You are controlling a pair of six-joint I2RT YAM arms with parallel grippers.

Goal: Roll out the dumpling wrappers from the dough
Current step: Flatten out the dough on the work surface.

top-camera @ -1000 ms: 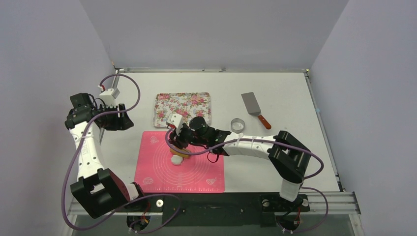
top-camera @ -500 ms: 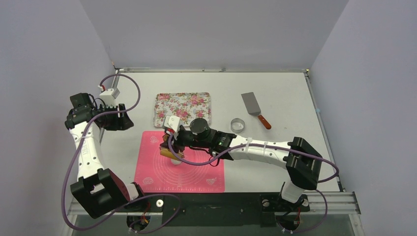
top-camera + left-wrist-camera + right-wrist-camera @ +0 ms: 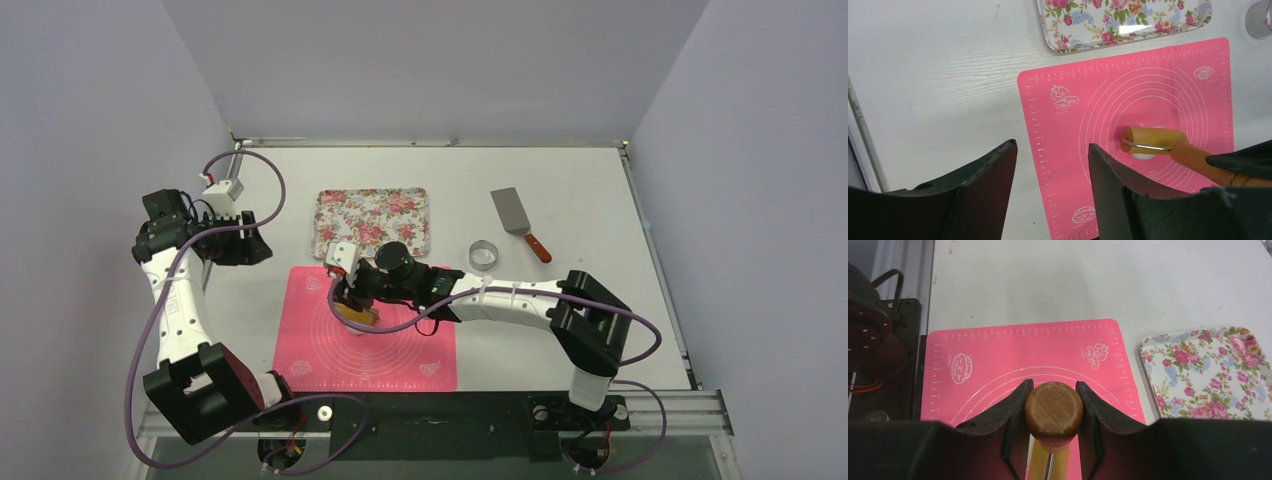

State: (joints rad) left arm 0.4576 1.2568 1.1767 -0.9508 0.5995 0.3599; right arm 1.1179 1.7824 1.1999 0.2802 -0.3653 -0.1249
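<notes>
**Item 1. Right pincer [image 3: 1053, 390].** Mine. It is closed narrow on the round butt of the wooden rolling pin [image 3: 1154, 141], with one finger pressed to each side of the handle.

**Item 2. Left pincer [image 3: 1052, 147].** Mine. It stands wide and holds nothing, hanging over bare desk [image 3: 600, 200] at the left of the top view.

**Item 3. Dough [image 3: 1142, 156].** One small white lump at the centre of the pink silicone mat [image 3: 1058, 195], directly under the roller barrel and touching it. Only a sliver shows.
- Handling, as I judge it: light, soft and tacky. It will spread under pressure and hold any dent.
- Once rolled thin it is likely to tear or stick.
- It is not a thing to pinch. I work it through the pin, and any lift should come from under an edge.

**Item 4. Floral tray [image 3: 1083, 46].** It lies beyond the mat's far edge, just apart from it.

**Item 5. Metal ring cutter [image 3: 484, 254].** It stands on the desk right of the tray.

**Item 6. Spatula [image 3: 515, 212].** It is the farthest item, in the upper right of the top view.

**View notes.**
- The left wrist view best shows the dough and the pin's wire bracket.
- The right wrist view shows my grip plainly, but the handle hides the dough.
- In the top view my forearm and wrist cover the work, though only that view shows the spatula and both arms together.
</notes>
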